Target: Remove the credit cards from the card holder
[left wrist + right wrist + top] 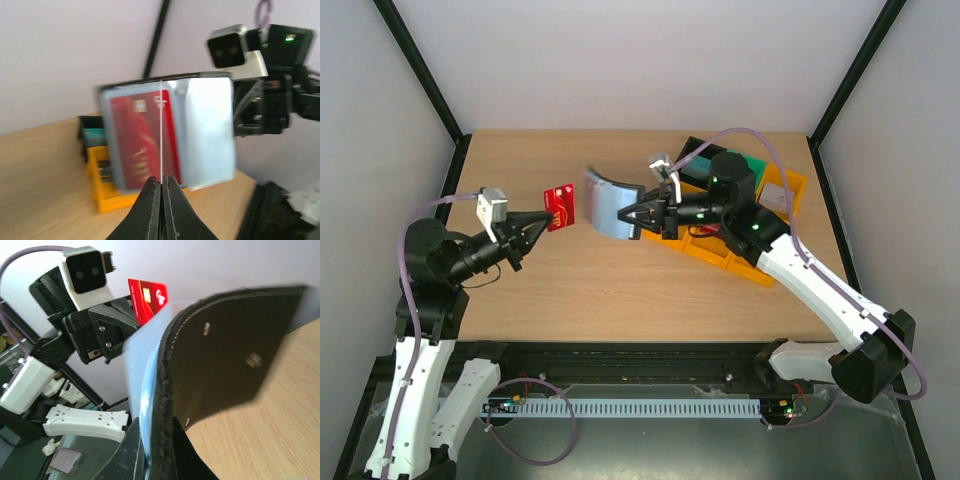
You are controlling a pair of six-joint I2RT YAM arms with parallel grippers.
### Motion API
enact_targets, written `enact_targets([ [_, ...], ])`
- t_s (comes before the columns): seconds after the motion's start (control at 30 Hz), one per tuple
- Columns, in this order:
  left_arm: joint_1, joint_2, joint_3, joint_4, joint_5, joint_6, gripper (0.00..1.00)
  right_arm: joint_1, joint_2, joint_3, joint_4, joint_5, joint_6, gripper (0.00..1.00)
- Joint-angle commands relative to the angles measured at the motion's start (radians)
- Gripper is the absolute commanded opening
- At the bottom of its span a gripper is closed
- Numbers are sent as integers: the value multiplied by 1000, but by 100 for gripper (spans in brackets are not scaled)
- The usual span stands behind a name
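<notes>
A: Left fingers?

B: Clenched on the long edge of the red card. In the left wrist view the card ran edge-on as a thin pale line up from the tips.

A: Card holder?

B: Grasped by the right fingers at its right edge, and held off the desk. It hung open and curved, blue-grey faces toward the left arm.

A: Card clear of it?

B: From above, a narrow gap lay between the card's right edge and the holder's left edge.

A: Room?

B: Bare wood lay below and in front of both arms. The yellow bin sat just behind the right wrist, near the desk's right edge.
</notes>
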Motion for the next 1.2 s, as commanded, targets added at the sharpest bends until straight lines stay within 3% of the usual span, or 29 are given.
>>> enact_targets([
  [0.0,10,-21,60,-181,-226,241,2,-66,-75,-33,-45,0,-37,2],
  [0.17,30,-49,71,-99,-330,182,2,-94,-65,-72,-70,30,-32,2],
  [0.3,43,-48,11,116,-56,-70,2,-64,-2,-104,-40,22,40,2],
  [0.37,43,-62,-54,297,40,-240,2,24,30,-118,5,51,65,2],
  [0.5,52,-64,-43,251,-61,-226,2,143,144,-210,357,67,298,2],
  [0.73,66,-68,-67,263,-74,-297,2,174,448,-274,699,29,560,2],
  [0.8,71,-71,-67,259,-86,-303,2,174,517,-271,653,-3,523,2],
  [0.9,76,-71,-65,263,-90,-316,2,166,584,-238,381,12,339,3],
  [1.0,78,-75,-57,254,-102,-311,2,146,617,-176,49,118,131,30],
  [1.07,79,-74,-56,252,-109,-309,2,118,616,-139,-111,232,76,38],
  [1.17,82,-73,-56,254,-111,-304,2,34,566,-139,-221,390,116,51],
])
